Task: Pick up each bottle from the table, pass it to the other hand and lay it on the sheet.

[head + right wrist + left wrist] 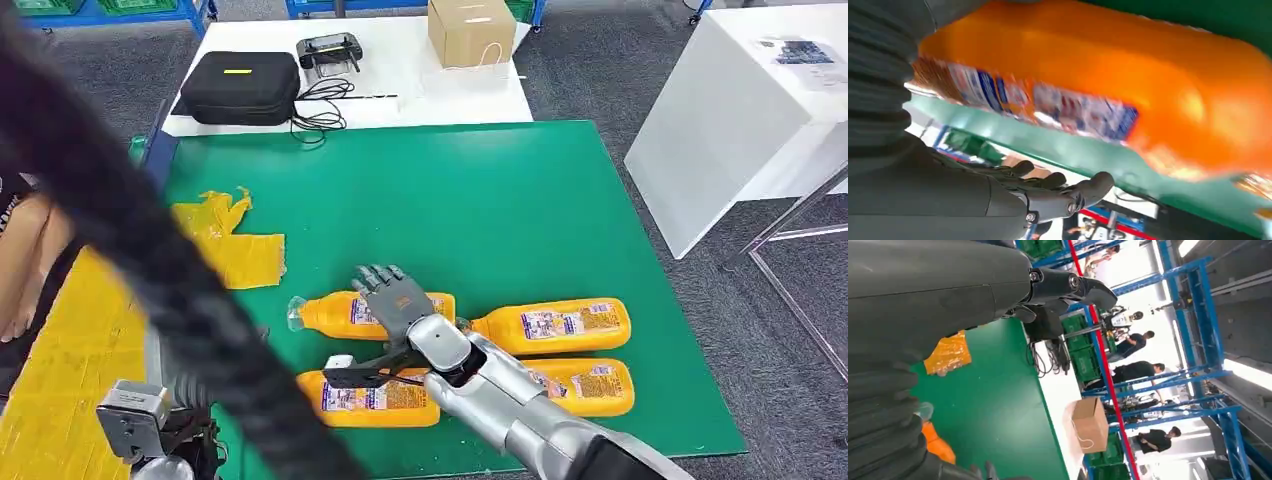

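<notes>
Four orange plastic bottles with printed labels are seen lying on their sides on the green sheet (520, 200), arranged in two rows of two. In the head view, the right hand (395, 300) is stretched out flat, fingers extended and apart, directly above the far left bottle (335, 314); nothing is gripped by it, and whether the bottle is actually touched cannot be told. The wrist camera juts out over the near left bottle (375, 397). The far right bottle (555, 325) lies just beside the wrist, and the near right bottle (585, 385) is partly covered by the silver forearm (520, 410). In the right wrist view, a bottle's orange body (1128, 90) is shown close to the hand, with the dark fingers (1063, 192) held straight and apart from it.

The left hand (1058, 287) is seen in its wrist view raised above the sheet, fingers uncurled and holding nothing. A crumpled yellow plastic bag (225, 240) lies on the sheet's left side. Beyond the sheet, a black zipped case (240, 88) and a brown cardboard box (470, 32) rest on a white table (400, 80)
</notes>
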Available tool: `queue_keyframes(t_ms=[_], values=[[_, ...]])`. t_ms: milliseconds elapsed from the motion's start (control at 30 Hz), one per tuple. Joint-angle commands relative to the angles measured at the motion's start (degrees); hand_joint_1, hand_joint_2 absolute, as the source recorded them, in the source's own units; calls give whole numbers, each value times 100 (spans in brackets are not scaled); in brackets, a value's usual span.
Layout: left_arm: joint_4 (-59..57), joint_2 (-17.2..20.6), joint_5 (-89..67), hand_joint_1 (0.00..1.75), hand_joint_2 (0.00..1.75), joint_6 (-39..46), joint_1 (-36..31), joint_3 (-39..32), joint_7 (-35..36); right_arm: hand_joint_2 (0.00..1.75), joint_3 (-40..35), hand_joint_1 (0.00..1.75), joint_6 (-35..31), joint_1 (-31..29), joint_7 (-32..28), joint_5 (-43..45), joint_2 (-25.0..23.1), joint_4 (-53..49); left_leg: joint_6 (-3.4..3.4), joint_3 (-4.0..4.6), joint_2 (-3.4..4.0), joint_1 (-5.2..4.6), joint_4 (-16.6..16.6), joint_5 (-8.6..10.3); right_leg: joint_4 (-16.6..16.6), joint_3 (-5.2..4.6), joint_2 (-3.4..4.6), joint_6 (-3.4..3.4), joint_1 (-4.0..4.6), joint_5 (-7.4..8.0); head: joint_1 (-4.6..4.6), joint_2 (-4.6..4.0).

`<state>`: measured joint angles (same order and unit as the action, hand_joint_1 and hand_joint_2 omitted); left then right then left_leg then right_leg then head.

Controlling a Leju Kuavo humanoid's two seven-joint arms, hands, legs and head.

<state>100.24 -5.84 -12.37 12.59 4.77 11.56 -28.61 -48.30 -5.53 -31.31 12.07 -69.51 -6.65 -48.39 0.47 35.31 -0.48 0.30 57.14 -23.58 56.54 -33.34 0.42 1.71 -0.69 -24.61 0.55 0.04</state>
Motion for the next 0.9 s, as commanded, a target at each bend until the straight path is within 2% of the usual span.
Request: queue_keyframes(t_ms=[33, 167, 200, 233, 267, 300, 333, 367, 700, 733, 800, 900], values=[[-439, -105, -41, 0, 175, -29, -186, 62, 71, 175, -3, 0, 74, -370, 113, -90, -119, 1016, 0, -18, -4, 2, -4, -4, -7, 22, -10, -3, 3, -5, 0, 0], [-530, -116, -44, 0, 175, -30, -203, 91, 97, 175, 101, 0, 171, -410, 89, -101, -163, 1295, -2, -25, -2, 5, -1, -8, -7, 29, -10, -6, 7, -7, 0, 0], [-530, -116, -44, 0, 175, -30, -203, 91, 97, 175, 101, 10, 171, -410, 89, -101, -163, 1295, -1, -22, -6, 3, -3, -5, -8, 28, -13, -5, 4, -6, 0, 0], [-549, -116, -40, 0, 175, -30, -190, 87, 102, 175, 126, 40, 171, -420, 76, -91, -179, 1338, -1, -19, -6, 1, -4, -2, -7, 20, -10, -3, 1, -4, 0, 0], [-551, -116, -40, 0, 175, -28, -183, 82, 102, 175, 135, 96, 168, -423, 65, -90, -186, 1349, -2, -29, -6, 5, -4, -6, -10, 33, -12, -6, 6, -6, 0, 0], [-551, -116, -40, 0, 175, -28, -183, 82, 102, 175, 135, 96, 168, -423, 65, -90, -186, 1349, -1, -21, -7, 4, -3, -2, -9, 22, -12, -3, 4, -3, 0, 0], [-548, -122, -27, 0, 175, -34, -163, 68, 114, 175, 175, 138, 151, -425, 32, -85, -212, 1375, -1, -27, -7, 6, -2, -4, -10, 31, -15, -5, 6, -5, 0, 0], [-549, -121, -27, 0, 175, -33, -160, 66, 114, 175, 176, 145, 153, -427, 32, -85, -215, 1376, 0, -21, -6, 2, -3, -2, -7, 23, -12, -3, 3, -4, 0, 0], [-554, -129, -18, 0, 175, -45, -150, 64, 123, 175, 208, 148, 104, -440, -9, -75, -232, 1354, -1, -23, -2, 5, -1, -6, -8, 26, -8, -4, 6, -5, 0, 0], [-554, -129, -18, 0, 175, -45, -150, 64, 123, 175, 208, 154, 104, -440, -9, -75, -232, 1354, -1, -20, -7, 1, -2, -3, -5, 23, -12, -3, 1, -6, 0, 0], [-545, -139, -8, 0, 175, -62, -134, 60, 126, 175, 467, 173, -309, -277, -272, 172, -225, 1070, -1, -24, -5, 4, -1, -5, -8, 27, -11, -5, 5, -6, 0, 0], [-471, -159, -19, 0, 175, -65, -64, 43, 111, 175, 791, 175, -761, 95, -471, 439, -118, 113, -1, -24, -6, 5, -1, -7, -8, 28, -13, -4, 6, -7, 0, 0]])
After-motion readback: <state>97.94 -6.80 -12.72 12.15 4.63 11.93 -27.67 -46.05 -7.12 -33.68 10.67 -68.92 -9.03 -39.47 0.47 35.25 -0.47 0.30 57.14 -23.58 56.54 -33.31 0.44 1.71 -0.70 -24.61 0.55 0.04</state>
